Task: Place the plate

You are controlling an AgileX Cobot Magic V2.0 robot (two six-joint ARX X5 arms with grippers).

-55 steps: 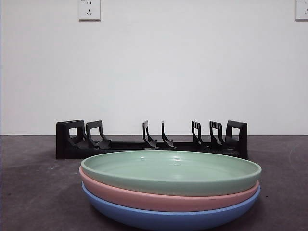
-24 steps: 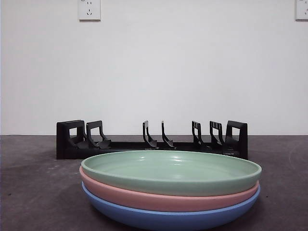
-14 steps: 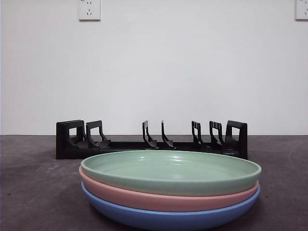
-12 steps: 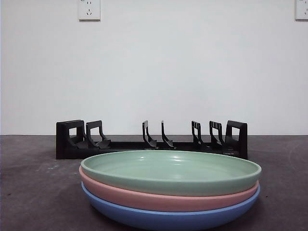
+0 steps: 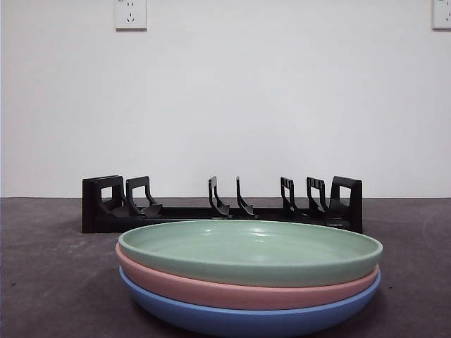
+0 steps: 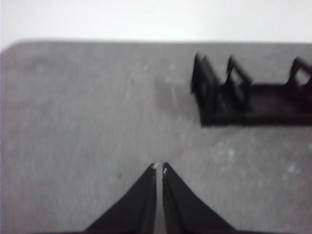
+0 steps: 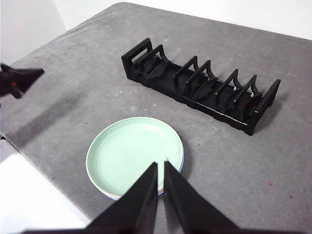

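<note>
I judge nothing is done yet: the green plate [image 5: 250, 250] tops the stack at 6 o'clock of the empty rack [image 5: 222, 205], and both the left claw [image 6: 159, 168] and right claw [image 7: 160, 165] are pinched closed, holding nothing.

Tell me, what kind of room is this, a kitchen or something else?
Probably a test bench or lab, not a kitchen: a bare grey table against a plain white wall with power sockets. The only kitchen things are a stack of plates and an empty black dish rack.
</note>
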